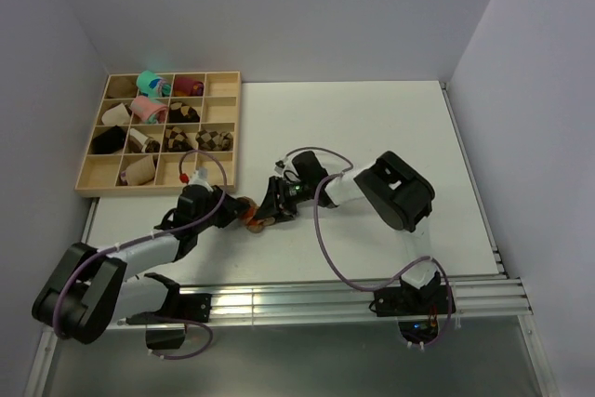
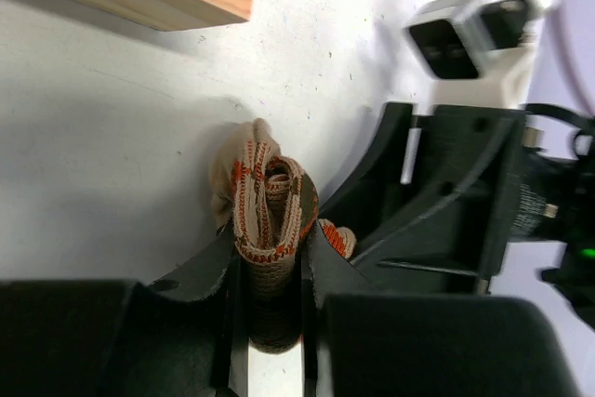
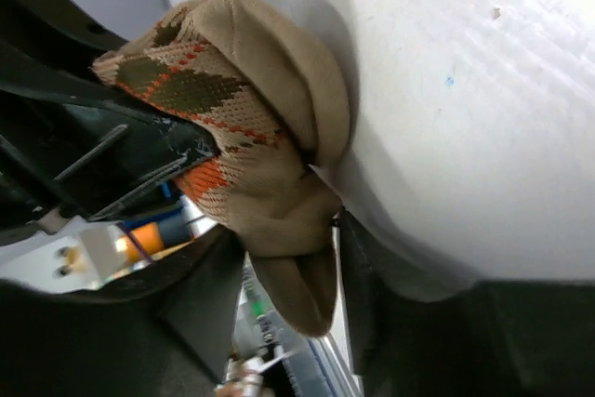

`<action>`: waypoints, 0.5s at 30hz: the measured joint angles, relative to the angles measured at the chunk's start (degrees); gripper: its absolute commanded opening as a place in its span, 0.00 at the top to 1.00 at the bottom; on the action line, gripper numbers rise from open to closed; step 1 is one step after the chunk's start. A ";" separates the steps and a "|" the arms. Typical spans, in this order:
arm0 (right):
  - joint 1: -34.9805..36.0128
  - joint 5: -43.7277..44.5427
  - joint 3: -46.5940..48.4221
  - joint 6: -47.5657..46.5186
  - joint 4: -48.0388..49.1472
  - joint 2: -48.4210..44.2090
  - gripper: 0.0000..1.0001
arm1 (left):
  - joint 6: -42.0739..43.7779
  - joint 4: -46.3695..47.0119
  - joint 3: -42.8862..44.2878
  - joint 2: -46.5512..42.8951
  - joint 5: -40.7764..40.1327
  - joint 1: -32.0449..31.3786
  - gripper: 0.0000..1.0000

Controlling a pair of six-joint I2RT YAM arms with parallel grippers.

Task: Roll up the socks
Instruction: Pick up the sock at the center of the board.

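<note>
Matte white table (image 1: 372, 137); knit argyle socks (image 2: 270, 202) coiled in left tool (image 2: 272, 271).

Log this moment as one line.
socks: rolled bundle on table | left gripper: shut on socks | right gripper: around socks' end, grip unclear

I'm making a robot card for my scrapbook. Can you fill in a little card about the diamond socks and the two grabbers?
socks: tan with diamond pattern, rolled in a bundle on the table
left gripper: shut on the socks
right gripper: jaws apart, sock end loose between them
wooden tray: far left corner, apart from the socks
</note>
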 measured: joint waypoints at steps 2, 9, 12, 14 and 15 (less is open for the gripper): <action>-0.04 2.40 -0.20 -3.58 -4.26 -3.06 0.42 | 1.31 -5.35 1.99 -2.51 -0.79 -0.44 1.00; -1.01 14.03 -0.22 -16.39 -19.02 -17.35 0.37 | 3.15 -14.75 6.71 -4.68 -1.57 -0.26 1.00; -1.20 19.41 -0.61 -21.18 -24.17 -23.08 0.37 | 3.06 -16.98 7.69 -4.55 -1.51 -0.17 1.00; -1.22 22.32 -1.42 -23.78 -26.03 -26.18 0.37 | 2.93 -17.35 8.22 -4.04 -1.31 -0.17 1.00; -1.22 23.74 -1.90 -24.90 -26.86 -27.58 0.37 | 2.84 -17.51 8.61 -3.61 -1.22 -0.17 1.00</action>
